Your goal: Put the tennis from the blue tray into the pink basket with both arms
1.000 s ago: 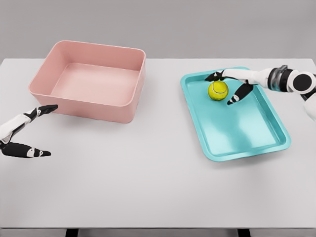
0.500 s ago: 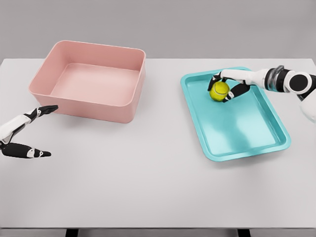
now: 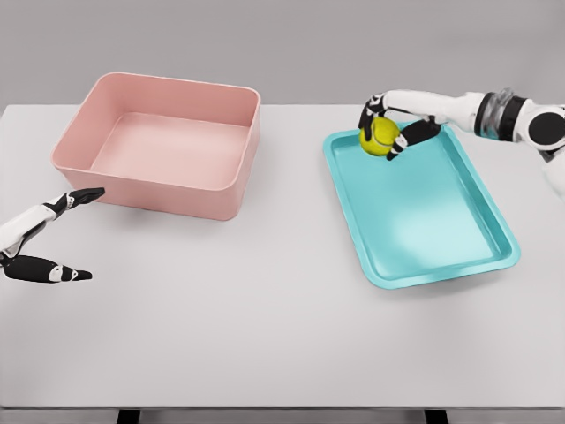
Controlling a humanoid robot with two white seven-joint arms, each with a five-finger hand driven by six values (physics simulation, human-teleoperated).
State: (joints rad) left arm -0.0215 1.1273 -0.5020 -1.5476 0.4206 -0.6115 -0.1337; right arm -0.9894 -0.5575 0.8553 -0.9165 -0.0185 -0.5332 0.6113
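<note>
Right hand [image 3: 388, 125]: dark fingers curled round the tennis ball [image 3: 380, 137], fingers on the side toward the pink basket, thumb on the side away from it; clamped on the ball, white forearm running off toward the right edge of the frame. Tennis ball: yellow-green, one item, held over the far left corner of the blue tray [image 3: 424, 221], seemingly lifted clear of the tray floor, though the exact clearance cannot be told from this view. Blue tray: shallow, teal, nothing else showing in it, lying well to the right of the pink basket [image 3: 88, 115] with bare table between. Pink basket: deep, rounded rectangular walls, nothing seen inside, open at the top. Left hand [image 3: 48, 238]: right at the front left corner of the pink basket, near the frame's left edge, fingers apart and holding nothing, thumb and forefinger spread wide above the table [image 3: 282, 336]. Table: pale grey, carrying basket and tray. Step in hand, by judgement: ball grasped and raised, carriage toward the pink basket about to start. Next move, by judgement: the ball must travel leftward toward the pink basket; as the task names both arms, a hand-over in the gap beside the basket is likely, calling for the left hand to rise and meet the ball, with a firm grip before release.
</note>
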